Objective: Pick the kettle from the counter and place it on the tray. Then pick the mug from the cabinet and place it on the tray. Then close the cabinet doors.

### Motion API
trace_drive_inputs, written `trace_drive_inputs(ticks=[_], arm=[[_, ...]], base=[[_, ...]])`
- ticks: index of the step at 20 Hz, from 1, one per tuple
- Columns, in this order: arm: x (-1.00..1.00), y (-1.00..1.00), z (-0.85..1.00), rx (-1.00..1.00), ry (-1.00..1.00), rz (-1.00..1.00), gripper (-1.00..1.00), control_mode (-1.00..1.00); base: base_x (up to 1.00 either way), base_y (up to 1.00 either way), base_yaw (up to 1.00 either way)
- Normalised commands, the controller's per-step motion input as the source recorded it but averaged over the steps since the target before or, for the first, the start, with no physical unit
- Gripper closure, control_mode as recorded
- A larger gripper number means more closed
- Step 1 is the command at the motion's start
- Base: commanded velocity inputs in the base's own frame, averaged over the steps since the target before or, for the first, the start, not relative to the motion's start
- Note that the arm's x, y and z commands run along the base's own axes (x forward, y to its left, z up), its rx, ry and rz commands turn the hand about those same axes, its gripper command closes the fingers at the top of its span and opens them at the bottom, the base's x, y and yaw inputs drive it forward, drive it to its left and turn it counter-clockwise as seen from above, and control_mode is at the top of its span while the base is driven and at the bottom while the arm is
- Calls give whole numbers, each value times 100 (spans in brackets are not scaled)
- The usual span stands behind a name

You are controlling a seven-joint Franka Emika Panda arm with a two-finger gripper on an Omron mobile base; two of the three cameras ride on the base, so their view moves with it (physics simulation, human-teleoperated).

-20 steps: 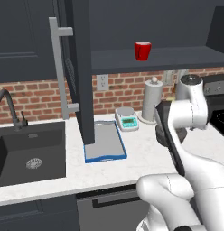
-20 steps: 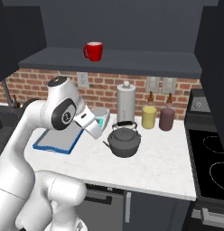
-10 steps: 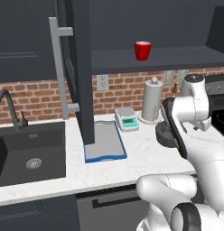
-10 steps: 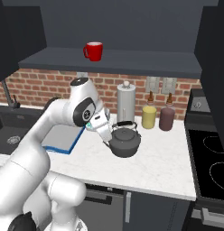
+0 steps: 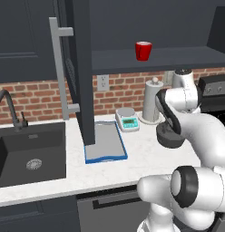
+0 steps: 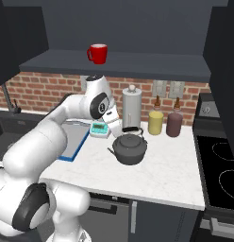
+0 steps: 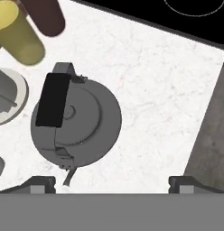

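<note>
Kettle [image 7: 75, 124] sat off-centre under my wide-open gripper [image 7: 113, 180], so closing could've missed its handle [image 7: 53, 99].

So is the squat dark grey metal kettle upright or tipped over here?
Upright. The squat dark grey metal kettle sits flat on the white marble counter, its black arched handle on top.

Paper-towel roll [image 6: 131, 108] and jars [image 6: 155, 122] crowding kettle [image 6: 129, 149] — bare counter [image 6: 171, 170] beside.
</note>
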Motion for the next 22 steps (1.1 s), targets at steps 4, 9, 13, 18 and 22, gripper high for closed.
trace_drive_inputs(ticks=[4, 9, 13, 18, 22], arm=[[44, -3, -22, 0, 7, 0, -100, -100], [33, -5, -26, 0, 1, 0, -100, -100], [39, -9, -16, 0, 0, 0, -100, -100], [23, -15, -21, 0, 0, 0, -100, -100], [13, -14, -31, 0, 0, 0, -100, -100]], base=[[0, 0, 0], [0, 0, 0], [0, 0, 0], [0, 0, 0], [0, 0, 0]])
